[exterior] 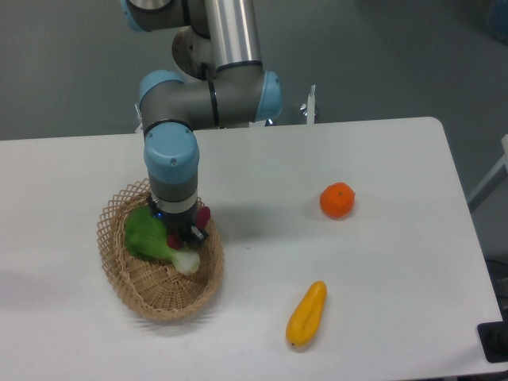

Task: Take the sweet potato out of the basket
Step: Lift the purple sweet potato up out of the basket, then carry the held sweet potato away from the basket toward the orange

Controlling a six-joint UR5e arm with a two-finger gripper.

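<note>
Standing on white table point(262, 182), grey floor point(71, 71) behind

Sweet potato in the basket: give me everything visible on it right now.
The reddish-purple sweet potato is mostly hidden. Only two small magenta patches show, one right of the gripper and one at its left by the green-and-white bok choy. It sits inside the oval tan wicker basket, near the right rim. The black fingers are down around it, but whether they grip it cannot be told. Its full shape, surface and tilt are not visible.
</note>
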